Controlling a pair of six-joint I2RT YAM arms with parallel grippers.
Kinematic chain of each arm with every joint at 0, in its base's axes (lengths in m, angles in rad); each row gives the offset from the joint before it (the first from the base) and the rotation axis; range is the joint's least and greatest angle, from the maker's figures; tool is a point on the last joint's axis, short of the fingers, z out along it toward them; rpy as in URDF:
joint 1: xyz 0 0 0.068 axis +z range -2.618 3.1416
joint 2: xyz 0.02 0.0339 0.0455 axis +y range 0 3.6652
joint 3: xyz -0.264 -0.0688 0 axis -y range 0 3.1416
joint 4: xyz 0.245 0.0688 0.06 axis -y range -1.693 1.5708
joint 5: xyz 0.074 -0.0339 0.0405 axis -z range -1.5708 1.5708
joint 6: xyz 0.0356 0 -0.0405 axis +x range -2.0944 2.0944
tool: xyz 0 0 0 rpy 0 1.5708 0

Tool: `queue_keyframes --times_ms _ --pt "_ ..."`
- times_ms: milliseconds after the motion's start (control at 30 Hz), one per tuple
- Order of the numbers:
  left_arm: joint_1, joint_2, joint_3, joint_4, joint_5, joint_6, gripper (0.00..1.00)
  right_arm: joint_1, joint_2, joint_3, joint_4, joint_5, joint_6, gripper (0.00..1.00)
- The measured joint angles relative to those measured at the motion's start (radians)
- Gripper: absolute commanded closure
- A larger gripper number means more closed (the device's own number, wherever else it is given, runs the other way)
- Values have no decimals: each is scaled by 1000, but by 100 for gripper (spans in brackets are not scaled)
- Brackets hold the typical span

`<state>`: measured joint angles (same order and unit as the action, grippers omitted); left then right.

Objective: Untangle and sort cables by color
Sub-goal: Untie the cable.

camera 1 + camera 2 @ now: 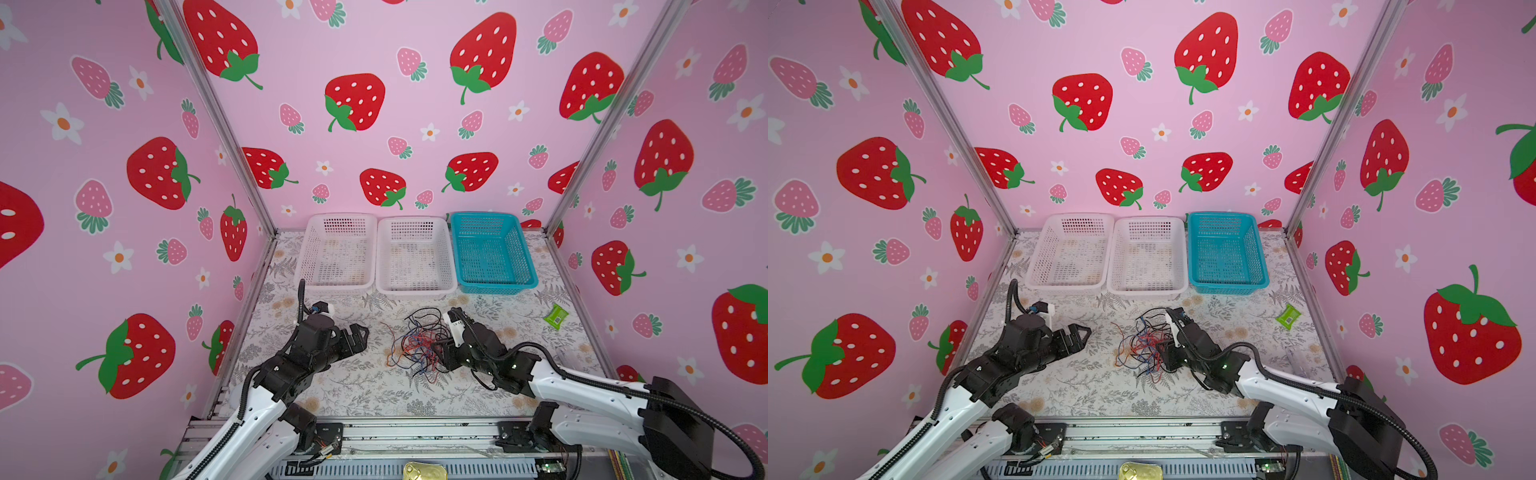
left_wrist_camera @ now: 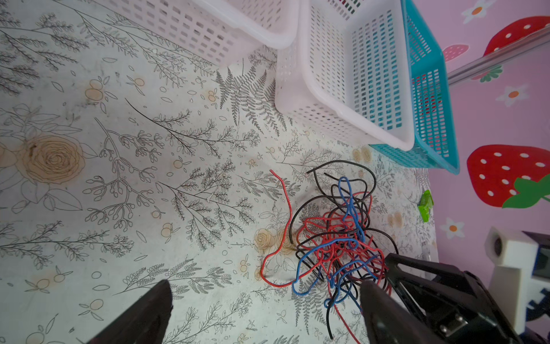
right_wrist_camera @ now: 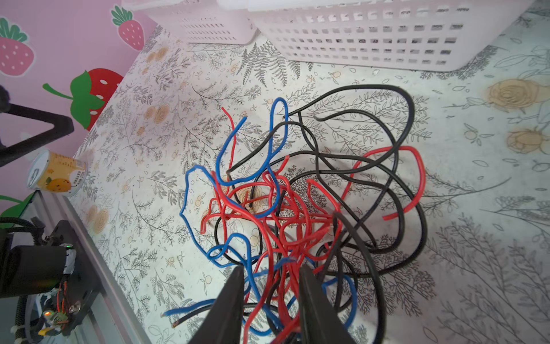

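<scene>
The cables (image 1: 415,345) (image 1: 1144,347) lie in one tangle of thin black, red and blue wires at the middle of the flowered table. My right gripper (image 1: 436,353) (image 1: 1163,355) is pushed into the tangle's right side. In the right wrist view its fingers (image 3: 271,269) stand narrow, with a bundle of red, blue and black strands (image 3: 297,193) lying between them. My left gripper (image 1: 361,338) (image 1: 1084,336) hovers left of the pile, wide open and empty. In the left wrist view (image 2: 265,287) one finger (image 2: 375,300) sits at the edge of the wires (image 2: 336,238).
Two white baskets (image 1: 332,286) (image 1: 415,291) and a teal basket (image 1: 494,289) stand in a row at the back, all without cables. A green packet (image 1: 556,316) lies at the right. A small can (image 3: 56,174) rests near the table's left edge.
</scene>
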<state>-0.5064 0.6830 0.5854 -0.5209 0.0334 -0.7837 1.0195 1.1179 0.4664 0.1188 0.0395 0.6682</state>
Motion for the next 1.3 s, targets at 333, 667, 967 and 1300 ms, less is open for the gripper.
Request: queue_keyframes --times_ms 333,667,967,1300 --pt "-128 62 -36 80 -55 -38 2 0 91 0 29 22 20 68" --pt "-227 130 -63 207 -52 -74 2 2 177 4 127 -57 5 89" --pt "-274 152 -127 345 -11 -77 3 8 128 4 188 -135 -64 100" --pt "-300 163 -137 441 30 -67 8 10 85 8 195 -216 -131 100"
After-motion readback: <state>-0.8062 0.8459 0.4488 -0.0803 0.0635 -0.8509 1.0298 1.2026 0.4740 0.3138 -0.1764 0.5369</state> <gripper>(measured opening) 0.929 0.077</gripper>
